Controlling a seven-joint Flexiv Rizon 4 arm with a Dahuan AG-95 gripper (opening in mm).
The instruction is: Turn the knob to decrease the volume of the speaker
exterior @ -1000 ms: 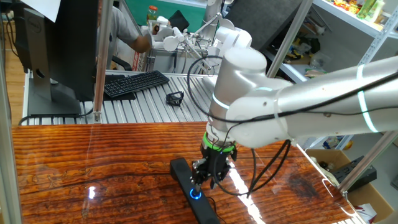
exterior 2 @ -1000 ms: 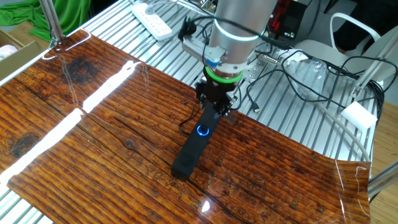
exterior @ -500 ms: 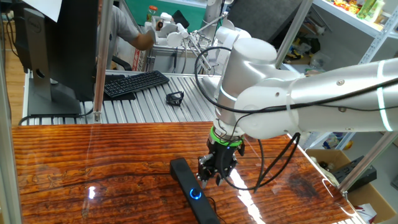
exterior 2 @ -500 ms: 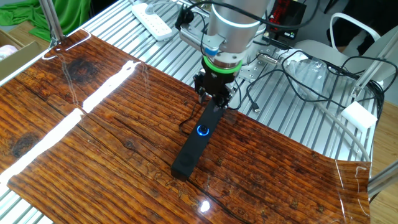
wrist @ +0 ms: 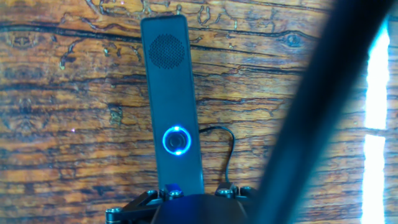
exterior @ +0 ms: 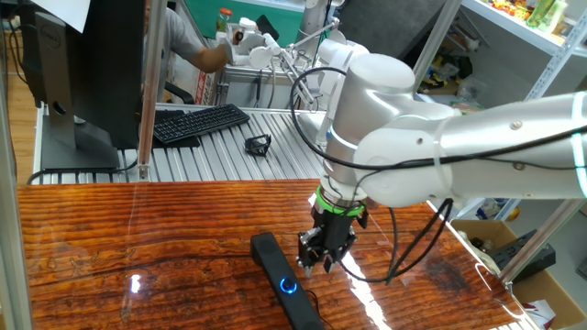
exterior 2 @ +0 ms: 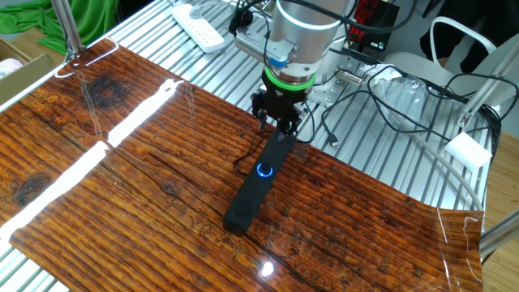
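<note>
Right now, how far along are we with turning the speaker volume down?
Nothing visibly done: whether the small round black knob with the glowing blue ring has been turned cannot be told from these views. In hand: the gripper hangs above the long matte black bar speaker, off the knob, touching nothing; its jaws are partly open. Left: only to draw clear of the knob.

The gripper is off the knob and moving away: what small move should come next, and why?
Probably keep moving the gripper up and away from the knob. The fixed views show it raised above the speaker's far end, touching nothing, while the blue ring glows uncovered in the hand view.
</note>
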